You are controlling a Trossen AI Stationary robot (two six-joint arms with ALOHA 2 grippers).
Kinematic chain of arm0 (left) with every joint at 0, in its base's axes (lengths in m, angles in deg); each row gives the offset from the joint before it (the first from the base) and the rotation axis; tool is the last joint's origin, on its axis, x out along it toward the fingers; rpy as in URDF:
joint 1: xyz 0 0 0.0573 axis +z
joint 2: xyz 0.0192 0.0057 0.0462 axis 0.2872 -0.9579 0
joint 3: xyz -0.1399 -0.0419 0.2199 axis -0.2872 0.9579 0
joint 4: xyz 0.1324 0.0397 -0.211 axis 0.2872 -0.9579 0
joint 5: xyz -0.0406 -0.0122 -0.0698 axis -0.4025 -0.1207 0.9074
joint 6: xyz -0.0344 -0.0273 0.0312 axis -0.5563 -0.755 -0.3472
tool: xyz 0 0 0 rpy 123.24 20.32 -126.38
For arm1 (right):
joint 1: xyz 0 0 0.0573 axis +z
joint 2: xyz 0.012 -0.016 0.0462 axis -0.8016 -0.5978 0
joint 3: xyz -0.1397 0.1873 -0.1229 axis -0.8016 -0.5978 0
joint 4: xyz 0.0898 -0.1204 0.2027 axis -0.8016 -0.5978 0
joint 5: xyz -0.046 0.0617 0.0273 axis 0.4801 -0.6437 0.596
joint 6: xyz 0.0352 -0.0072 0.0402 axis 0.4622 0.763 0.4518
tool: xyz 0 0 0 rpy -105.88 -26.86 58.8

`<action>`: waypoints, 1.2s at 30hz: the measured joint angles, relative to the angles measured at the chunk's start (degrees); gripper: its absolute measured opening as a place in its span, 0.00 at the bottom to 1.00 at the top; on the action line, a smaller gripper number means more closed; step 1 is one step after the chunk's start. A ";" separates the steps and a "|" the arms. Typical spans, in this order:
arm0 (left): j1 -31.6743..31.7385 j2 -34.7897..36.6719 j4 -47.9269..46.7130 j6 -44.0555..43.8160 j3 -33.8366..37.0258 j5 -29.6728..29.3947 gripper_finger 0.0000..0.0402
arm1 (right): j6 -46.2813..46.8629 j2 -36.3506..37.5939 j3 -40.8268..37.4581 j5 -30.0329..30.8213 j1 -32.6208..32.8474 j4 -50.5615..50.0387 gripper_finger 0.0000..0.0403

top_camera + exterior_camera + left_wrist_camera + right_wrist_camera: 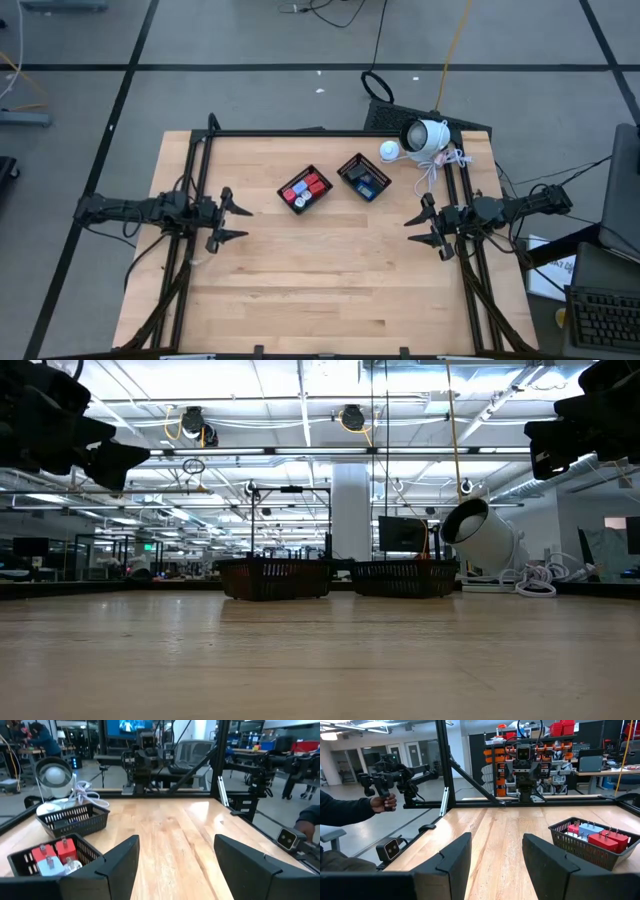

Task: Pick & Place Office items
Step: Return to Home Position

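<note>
We found the table bearing two mesh baskets toward its 12 o'clock edge. The left gripper hung at 9 o'clock and the right gripper at 3 o'clock, both partly open, empty, and well apart from the baskets. The left basket held the red blocks and a pale blue block; the right basket held the blue-faced rectangles. We judged placing complete and homing in hand; the next move called only for drawing both arms back, clear of the baskets.
</note>
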 joint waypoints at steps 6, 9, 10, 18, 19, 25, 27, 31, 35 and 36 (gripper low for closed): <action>0.00 -1.84 0.17 -0.92 0.02 0.02 0.66 | 0.00 0.00 -0.02 0.00 0.00 0.00 0.42; 0.00 -1.86 0.53 -1.27 0.07 0.04 0.67 | 0.00 0.00 0.00 0.00 0.01 0.00 0.42; 0.00 -1.80 0.57 -1.10 0.07 0.02 0.68 | 0.00 0.00 0.00 0.00 -0.01 0.00 0.42; 0.00 -1.75 1.85 0.02 0.09 0.02 0.70 | 0.00 0.00 -0.01 0.00 0.00 0.00 0.42; 0.01 -1.75 2.67 0.04 0.09 0.02 0.70 | 0.00 0.00 -0.01 0.00 -0.01 0.00 0.42; 0.00 -1.75 5.87 0.04 0.07 0.02 0.67 | 0.00 0.00 -0.01 0.00 -0.01 0.00 0.42; 0.00 -1.75 5.70 -0.40 0.07 0.02 0.66 | 0.00 0.00 -0.01 0.00 0.00 0.00 0.42; 0.02 -1.75 3.98 -1.47 0.07 0.02 0.64 | 0.00 0.00 0.00 0.00 0.01 0.00 0.42; 0.02 -1.75 2.89 -2.13 0.07 0.02 0.64 | 0.00 0.00 0.00 -0.01 -0.01 0.00 0.42; 0.02 -1.75 2.94 -2.12 0.07 0.02 0.64 | 0.00 0.00 -0.01 0.00 0.00 -0.01 0.42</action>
